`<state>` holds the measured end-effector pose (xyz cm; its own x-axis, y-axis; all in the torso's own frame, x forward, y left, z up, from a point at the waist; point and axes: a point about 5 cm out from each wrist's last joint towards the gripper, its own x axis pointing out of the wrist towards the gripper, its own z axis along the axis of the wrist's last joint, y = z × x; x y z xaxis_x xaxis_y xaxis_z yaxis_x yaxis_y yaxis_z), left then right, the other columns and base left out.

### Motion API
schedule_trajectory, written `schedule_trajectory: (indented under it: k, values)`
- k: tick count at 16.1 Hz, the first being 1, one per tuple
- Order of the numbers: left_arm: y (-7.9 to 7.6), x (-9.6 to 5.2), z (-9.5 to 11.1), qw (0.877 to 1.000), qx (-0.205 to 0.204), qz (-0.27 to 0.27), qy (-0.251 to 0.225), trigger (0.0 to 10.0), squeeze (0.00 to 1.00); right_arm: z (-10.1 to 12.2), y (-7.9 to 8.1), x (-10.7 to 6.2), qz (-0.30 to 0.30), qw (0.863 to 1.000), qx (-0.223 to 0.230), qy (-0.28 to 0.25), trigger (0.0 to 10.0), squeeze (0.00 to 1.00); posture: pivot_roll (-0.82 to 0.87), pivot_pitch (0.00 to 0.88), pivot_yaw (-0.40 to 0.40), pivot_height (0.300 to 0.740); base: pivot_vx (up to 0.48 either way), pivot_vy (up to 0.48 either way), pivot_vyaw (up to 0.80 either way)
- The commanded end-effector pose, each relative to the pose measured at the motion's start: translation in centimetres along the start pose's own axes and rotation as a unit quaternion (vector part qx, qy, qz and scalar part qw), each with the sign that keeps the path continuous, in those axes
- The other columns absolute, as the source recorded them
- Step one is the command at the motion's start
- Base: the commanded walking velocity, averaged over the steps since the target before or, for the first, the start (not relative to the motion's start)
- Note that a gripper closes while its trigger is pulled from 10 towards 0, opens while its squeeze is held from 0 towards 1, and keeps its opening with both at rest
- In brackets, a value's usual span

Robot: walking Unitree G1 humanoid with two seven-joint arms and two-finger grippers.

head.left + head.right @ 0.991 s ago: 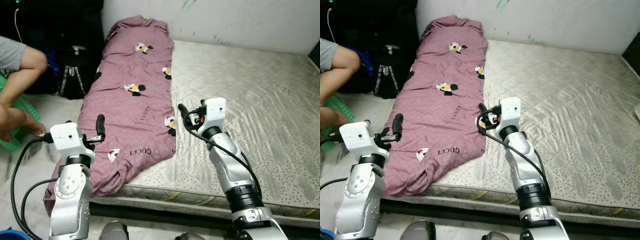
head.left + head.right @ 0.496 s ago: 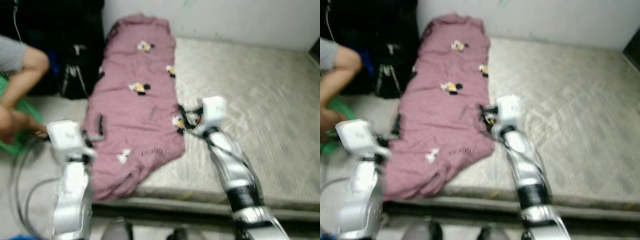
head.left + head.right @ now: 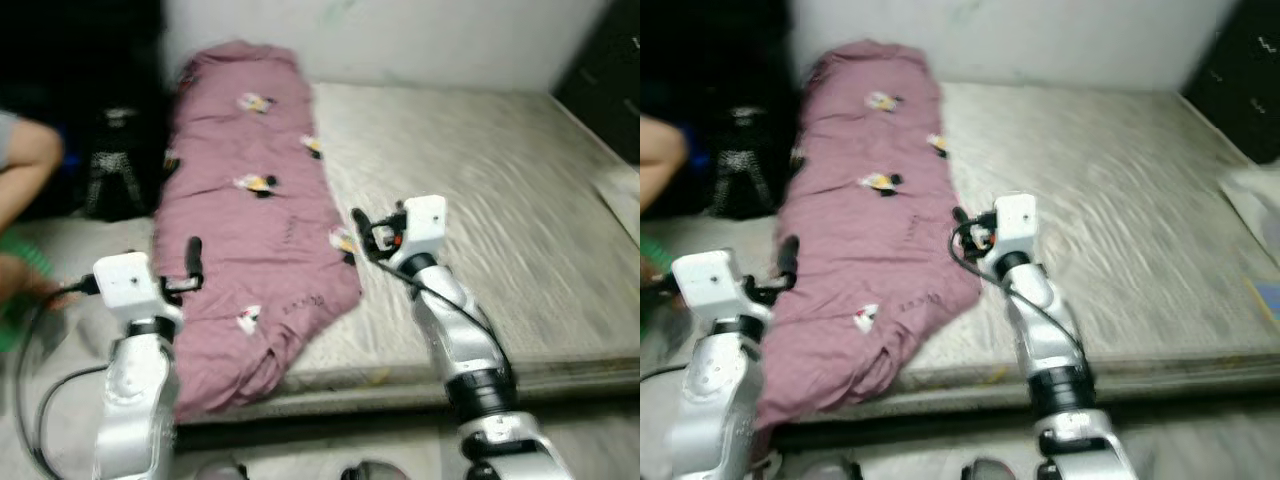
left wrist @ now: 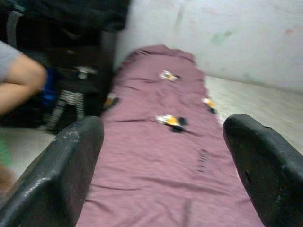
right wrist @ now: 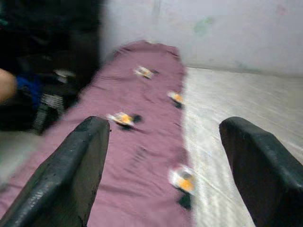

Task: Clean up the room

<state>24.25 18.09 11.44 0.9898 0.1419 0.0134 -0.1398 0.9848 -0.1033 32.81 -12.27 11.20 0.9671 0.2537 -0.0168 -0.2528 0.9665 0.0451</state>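
Mauve quilt with small cartoon prints lies lengthwise along the left side of the bare grey mattress, its near end bunched and drooping over the bed's front edge. Left pincer hovers over that lower corner of the quilt, fingers spread wide with nothing between them. Right pincer hangs above the quilt's right edge where it meets the mattress, also spread and empty. A person's leg shows beside a black bag at the far left.

A purple quilt is lying lengthwise along the bed, its near end spilling over the edge, flanked by two raised pincers.
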Motion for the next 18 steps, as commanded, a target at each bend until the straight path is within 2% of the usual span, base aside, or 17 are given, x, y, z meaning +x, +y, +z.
schedule_trajectory:
  k: [1, 10, 11, 15, 18]
  values:
    - [-0.26, -0.15, 0.00, 1.000, -0.003, -0.006, 0.003, 10.0, 0.00, 0.43, -0.26, 0.14, -0.003, 1.000, -0.001, -0.006, 10.0, 0.00, 0.02, 0.000, -0.076, 0.740, 0.000, 0.000, 0.00]
    - [-0.09, -0.13, -0.01, 1.000, -0.001, -0.002, 0.003, 10.0, 0.00, 0.46, -0.19, 0.14, -0.003, 1.000, 0.000, -0.008, 10.0, 0.00, 0.02, 0.000, -0.075, 0.740, 0.000, 0.000, 0.00]
    - [-0.04, -0.13, -0.15, 1.000, -0.011, 0.005, 0.010, 10.0, 0.00, 0.51, -0.17, 0.15, -0.003, 1.000, 0.000, -0.009, 10.0, 0.00, 0.02, 0.000, -0.076, 0.740, 0.000, 0.000, 0.00]
    - [-0.19, -0.06, -0.20, 1.000, -0.019, -0.006, 0.012, 10.0, 0.00, 0.50, -0.25, 0.20, -0.006, 1.000, 0.002, -0.007, 10.0, 0.00, 0.02, 0.000, -0.075, 0.740, 0.000, 0.463, 0.00]
    - [-0.20, -0.05, -0.18, 1.000, -0.021, -0.007, 0.011, 10.0, 0.00, 0.51, -0.29, 0.20, -0.007, 1.000, 0.003, -0.007, 10.0, 0.00, 0.02, 0.000, -0.074, 0.740, 0.000, 0.480, -0.65]
